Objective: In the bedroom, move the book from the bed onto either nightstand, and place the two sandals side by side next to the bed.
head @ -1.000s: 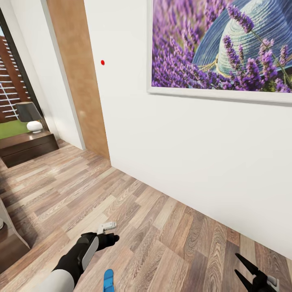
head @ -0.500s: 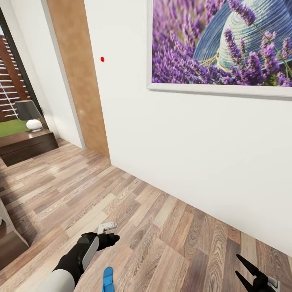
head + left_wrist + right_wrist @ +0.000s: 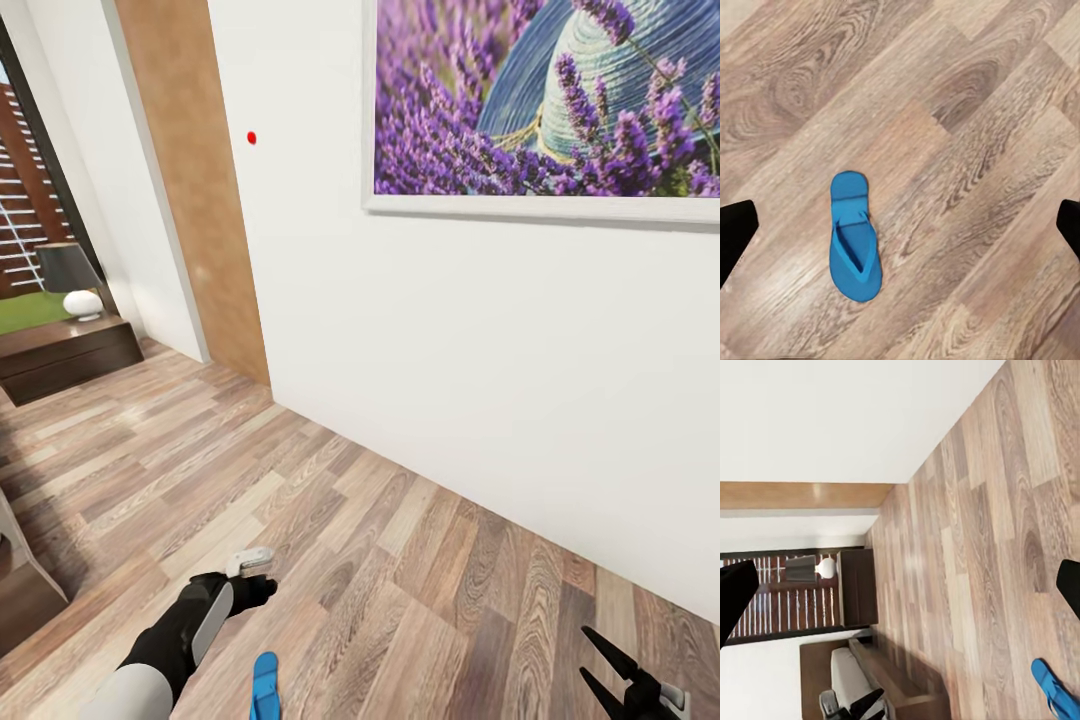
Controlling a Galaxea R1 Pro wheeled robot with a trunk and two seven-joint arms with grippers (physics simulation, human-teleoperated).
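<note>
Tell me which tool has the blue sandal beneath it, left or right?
The left tool: its wrist camera looks straight down on the sandal lying flat on the wood floor. The right tool is well off to the side.

White wall (image 3: 480, 380) w/ lavender picture (image 3: 545, 100); wood floor (image 3: 400, 580).

Three views sharing one sandal (image 3: 854, 238)

left arm (image 3: 190, 625) drawn back and lowered, over blue sandal (image 3: 265, 685)
</note>
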